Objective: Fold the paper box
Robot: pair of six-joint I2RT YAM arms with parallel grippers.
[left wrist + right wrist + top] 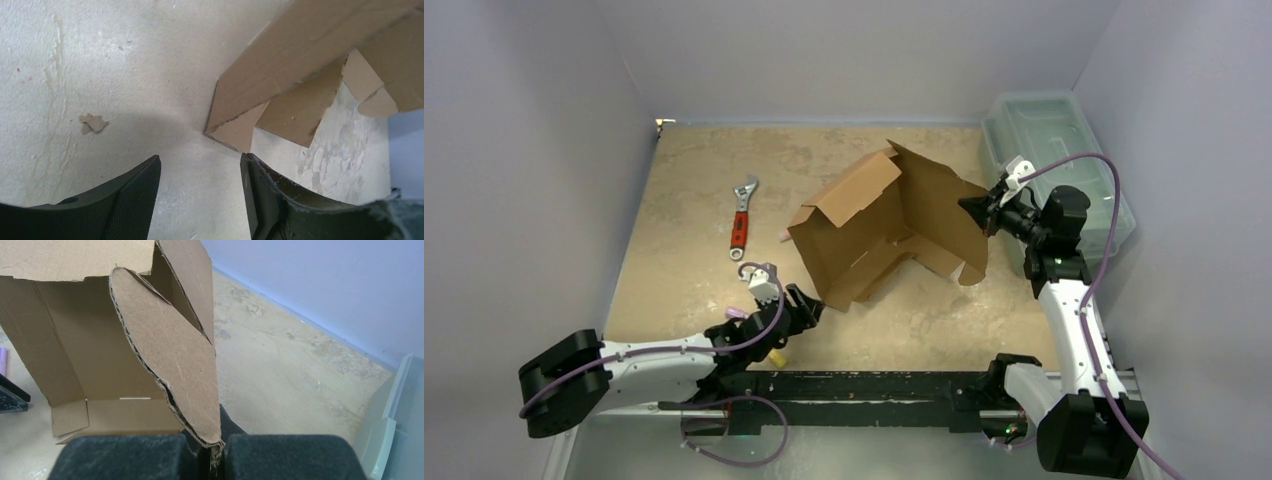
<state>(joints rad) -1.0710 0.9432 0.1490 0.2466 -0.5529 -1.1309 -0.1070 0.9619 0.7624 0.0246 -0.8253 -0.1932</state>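
Right gripper (pixel 212 452) nearest lens, pinching rounded flap (pixel 170 365) of paper box (pixel 874 235), panel held raised. Left gripper (pixel 200 195) spread, empty; box corner just ahead of its tips. I judged step mid-fold, walls going up. Next move called for left to brace near wall while right tucked flap. Count: one box, one wrench (pixel 741 222) beyond left gripper, one bin (pixel 1049 125) beside right, two grippers.

My claw (pixel 212 450) sits at the bottom edge, its two black padded fingers (pixel 120 457) pinched together on the tip of a rounded flap (pixel 170 365) of the brown paper box (pixel 65 340). The flap rises from the pinch and leans left. Behind it the box stands open on the mottled beige worktop (pixel 280 370). A pale-green bin (pixel 400 430) shows at the right edge, below a lilac wall (pixel 320 280).
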